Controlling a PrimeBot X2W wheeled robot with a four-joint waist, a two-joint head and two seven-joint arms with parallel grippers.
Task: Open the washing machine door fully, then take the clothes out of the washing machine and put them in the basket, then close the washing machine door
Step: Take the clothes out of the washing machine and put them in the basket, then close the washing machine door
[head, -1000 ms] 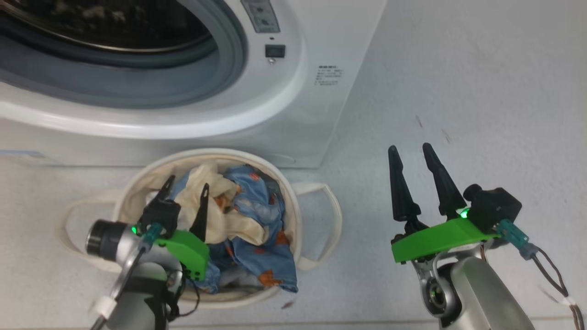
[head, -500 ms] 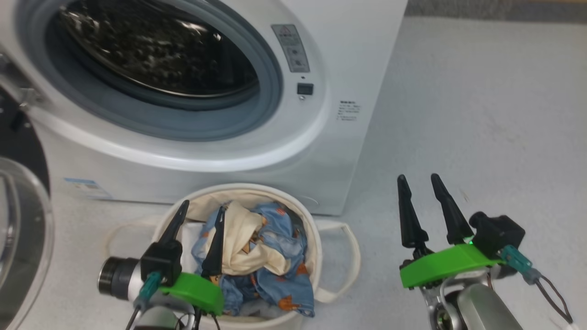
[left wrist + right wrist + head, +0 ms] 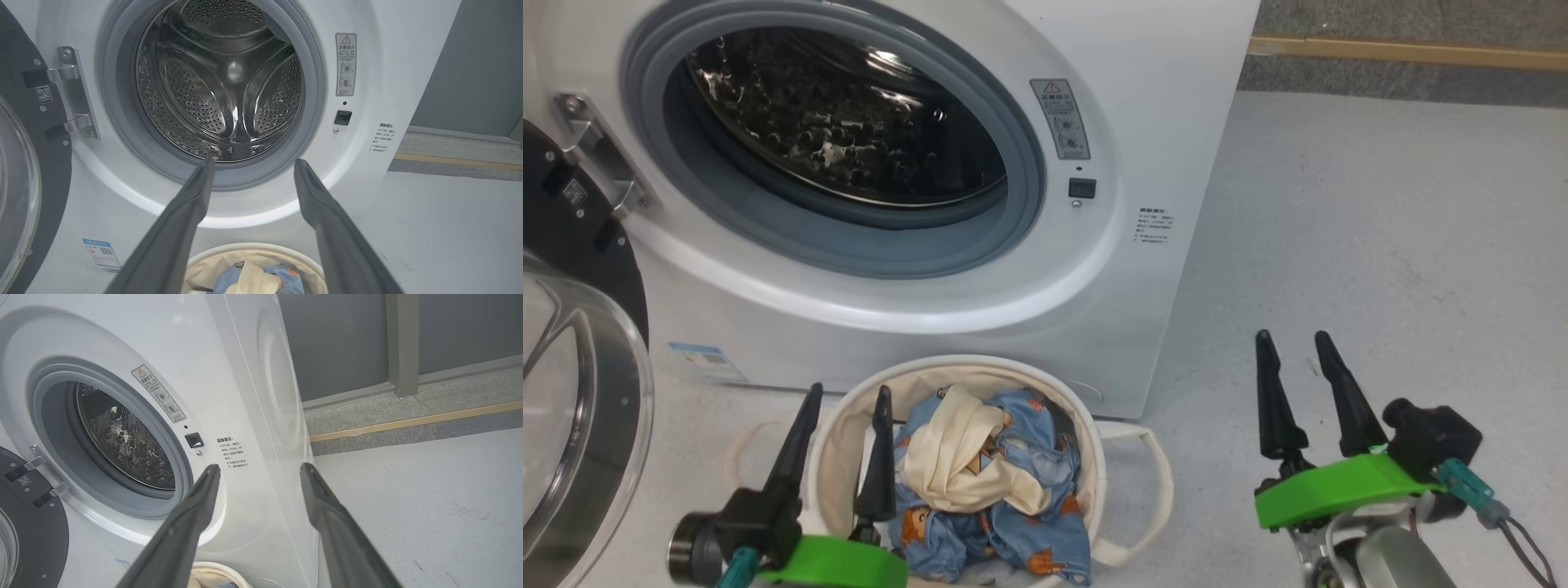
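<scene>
Pale grey speckled floor [image 3: 1380, 245] all round. Nearest, the left claw [image 3: 849, 390] hangs over the left rim of the round cream canvas basket [image 3: 980, 362], spread wide, gripping nothing; the blue bear-print and cream clothes [image 3: 1013, 490] sit bunched just right of it. Well off to its right, the right claw [image 3: 1291, 336] is equally wide and empty. On the left claw's left, the big round glossy black door [image 3: 580, 392] with its clear porthole stands swung out. Beyond, the white front-loading washing machine [image 3: 1143, 98] shows a bare steel drum [image 3: 220, 81], so I reckon closing's next: get behind the door and push its outer face steadily.
</scene>
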